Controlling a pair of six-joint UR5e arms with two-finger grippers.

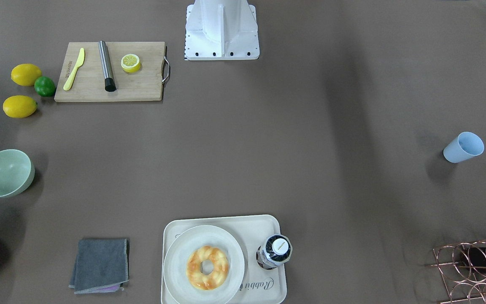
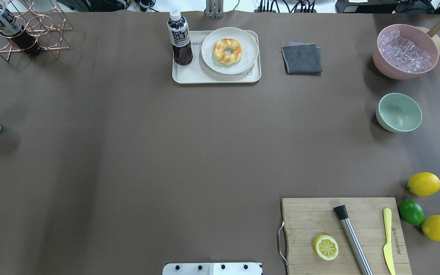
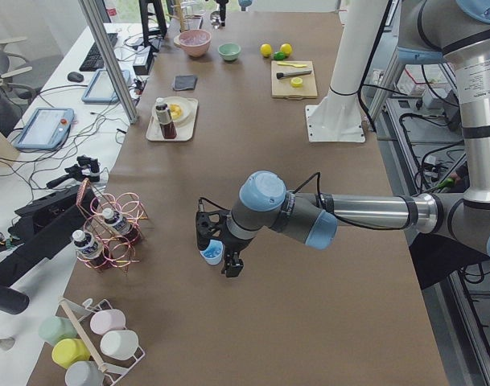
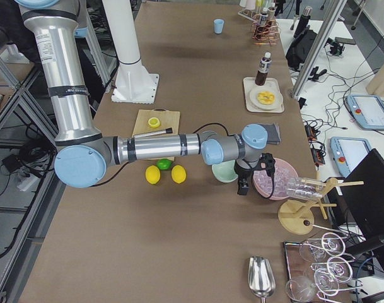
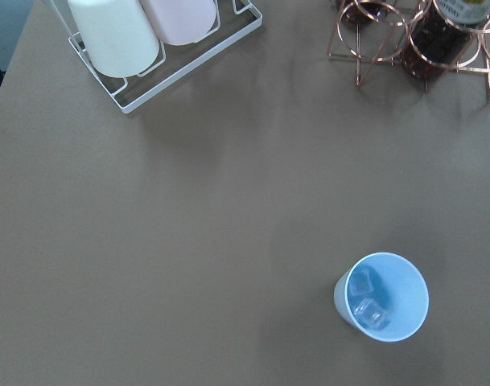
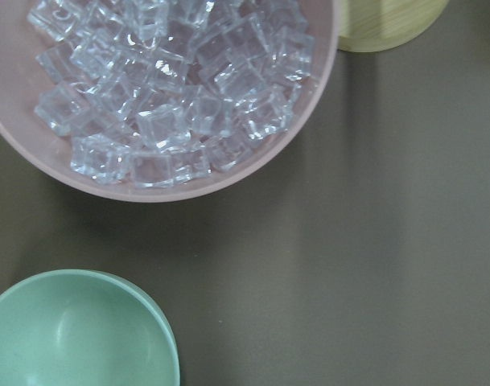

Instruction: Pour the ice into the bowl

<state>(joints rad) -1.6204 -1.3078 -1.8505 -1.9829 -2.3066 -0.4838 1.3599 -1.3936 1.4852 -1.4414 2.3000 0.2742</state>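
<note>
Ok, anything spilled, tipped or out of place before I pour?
Nothing stands out. The blue cup stands upright with the ice inside. The mint bowl sits upright and empty, and no cubes lie loose on the table around either.

Table: uniform matte brown. Bowl: pale mint-green, plain. Cup: light blue; the ice in it is clear and glassy. Tub: pink wall, holding glittery clear cubes. Lemons yellow, lime bright green. Cutting board: light wood grain. Knife pale yellow; rod steel-grey with black cap; lemon half yellow with pale segment pattern. Cloth dark grey. Tray cream, plate off-white, doughnut golden-brown. Wire rack copper.
</note>
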